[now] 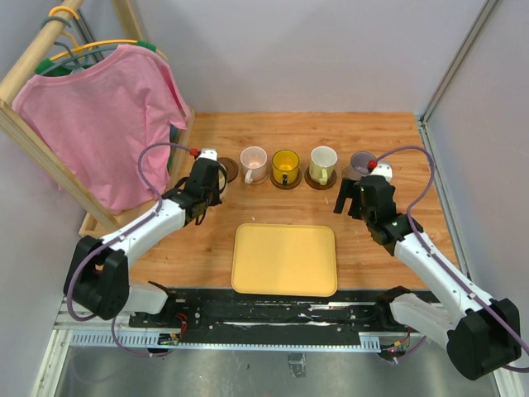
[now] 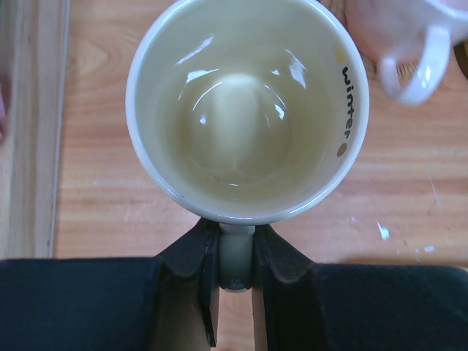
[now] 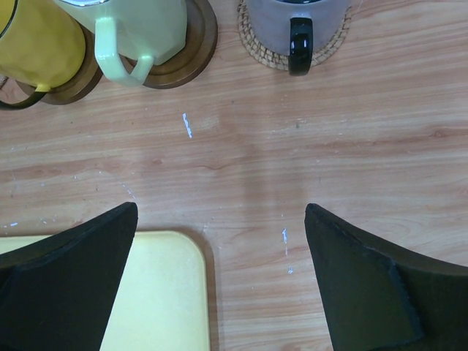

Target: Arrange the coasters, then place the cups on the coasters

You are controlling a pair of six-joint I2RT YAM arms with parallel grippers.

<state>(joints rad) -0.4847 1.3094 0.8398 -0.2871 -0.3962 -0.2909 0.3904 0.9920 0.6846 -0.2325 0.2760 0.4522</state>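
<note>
Cream ceramic mug (image 2: 247, 110), handle clamped in the left gripper (image 2: 235, 245) at the row's 9 o'clock end, awaits seating; four other mugs (image 1: 285, 165) occupy round brown coasters (image 3: 199, 47); right gripper (image 3: 221, 212) gapes empty.

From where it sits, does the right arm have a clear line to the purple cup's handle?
Probably yes: the right gripper is open, the purple cup has its handle pointing straight at it, and only bare table lies between.

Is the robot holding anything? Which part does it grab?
The left gripper pinches the cream cup by its handle; the right gripper holds nothing.
</note>
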